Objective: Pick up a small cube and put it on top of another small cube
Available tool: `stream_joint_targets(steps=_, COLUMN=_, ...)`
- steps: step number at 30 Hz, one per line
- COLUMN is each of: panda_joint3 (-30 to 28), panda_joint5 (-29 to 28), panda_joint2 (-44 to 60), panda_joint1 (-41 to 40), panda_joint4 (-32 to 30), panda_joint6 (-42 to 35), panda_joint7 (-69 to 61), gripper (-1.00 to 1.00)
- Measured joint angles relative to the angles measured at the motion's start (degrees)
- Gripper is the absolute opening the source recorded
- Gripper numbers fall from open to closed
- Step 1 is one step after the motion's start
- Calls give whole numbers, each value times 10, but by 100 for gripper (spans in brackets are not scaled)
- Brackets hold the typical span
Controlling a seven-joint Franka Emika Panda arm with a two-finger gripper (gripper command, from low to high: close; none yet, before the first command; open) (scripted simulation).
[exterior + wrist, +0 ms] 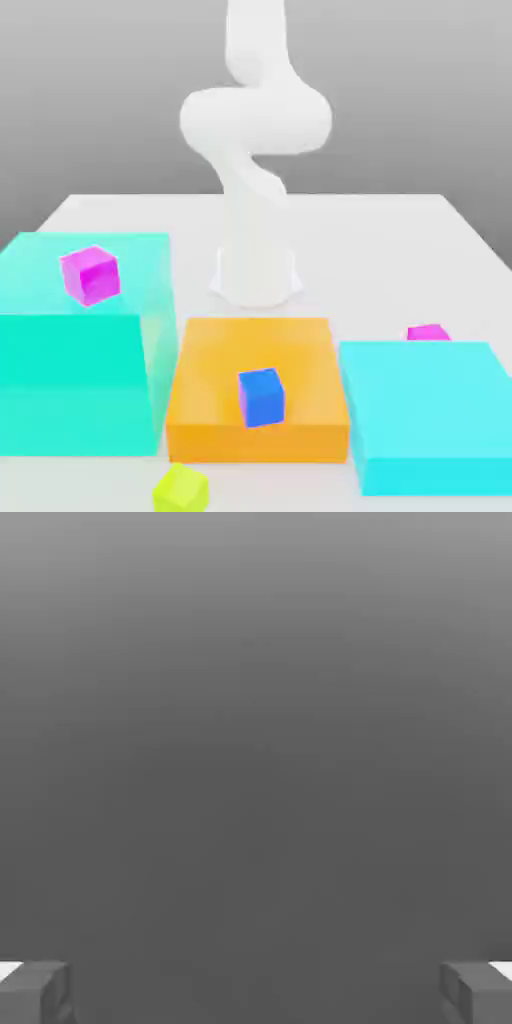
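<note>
Two small magenta cubes (90, 274) (427, 332); one blue cube (262, 396); one yellow-green cube (181, 488); three big blocks (70, 370) (255, 425) (430, 420).

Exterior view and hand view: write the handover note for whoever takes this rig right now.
Gripper: open, holding nothing.
One small magenta cube sits on top of the tall cyan block at the exterior view's left.
The other small magenta cube lies behind the low cyan block at the right, partly hidden.
Done: nothing; the cubes are apart.
Left: pick one up and set it on the other.
</note>
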Motion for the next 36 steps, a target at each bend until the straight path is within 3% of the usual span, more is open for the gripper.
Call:
stream_joint_targets(steps=15, panda_joint3=243, panda_joint5=-20, panda_joint2=286, panda_joint1=72, panda_joint4=-199, panda_joint6=195, panda_joint7=259, gripper=0)
stream_joint_targets(steps=21, panda_joint3=314, panda_joint5=8, panda_joint2=388, panda_joint1=138, panda_joint4=-277, panda_joint6=271, panda_joint7=335, gripper=0)
stream_joint_targets(steps=24, panda_joint3=314, panda_joint5=-10, panda_joint2=418, panda_joint1=163, panda_joint4=-284, panda_joint6=285, panda_joint7=365, gripper=0)
stream_joint_targets(steps=36, panda_joint3=234, panda_joint5=-172, panda_joint2=496, panda_joint1=193, panda_joint4=-258, panda_joint6=310, panda_joint7=488, gripper=0)
